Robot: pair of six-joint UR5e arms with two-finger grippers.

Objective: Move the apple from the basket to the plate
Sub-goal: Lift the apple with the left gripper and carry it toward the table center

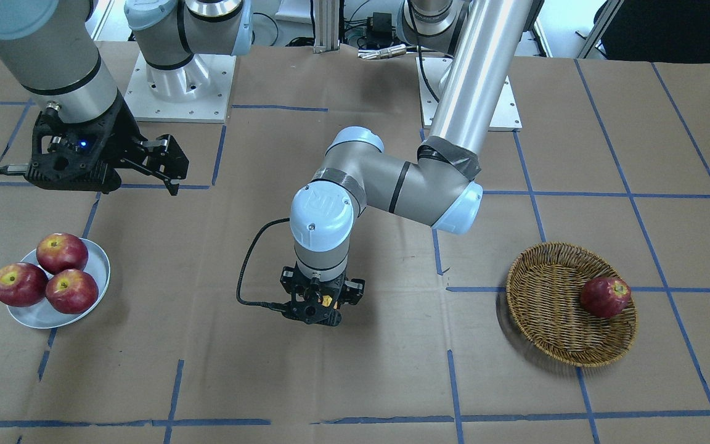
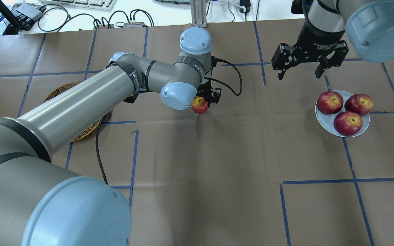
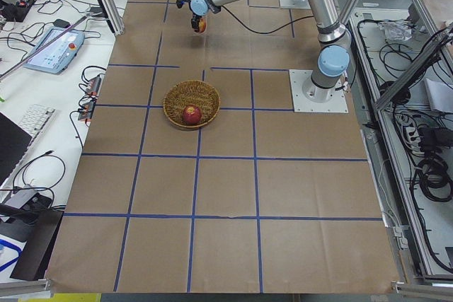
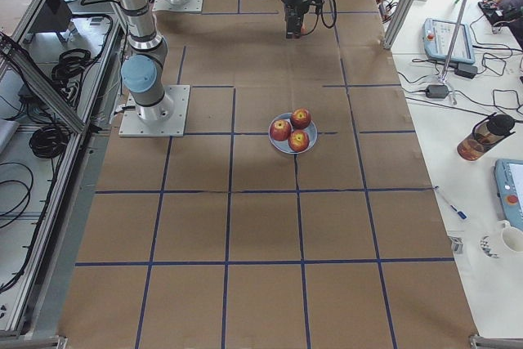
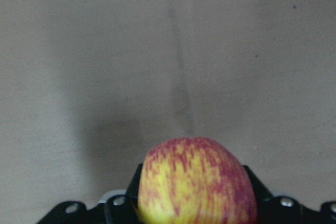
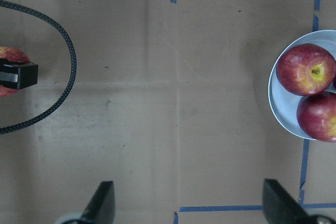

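My left tool (image 2: 204, 102) is pinching the streaked apple (image 2: 199, 105) above mid-tabletop, between basket (image 1: 546, 290) and plate (image 2: 323, 122). Right tool (image 2: 299, 76) hangs spread beside the plate. Three dark apples (image 2: 348, 123) crowd the plate; recommend carrying level and lowering slowly into the barest gap.

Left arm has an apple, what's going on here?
The left gripper is shut on the yellow-streaked apple and holds it over the brown table paper, between the wicker basket and the plate. One dark red apple lies in the basket; three red apples sit on the plate. The right gripper hangs open and empty near the plate. The apple is out of the basket, not yet on the plate.
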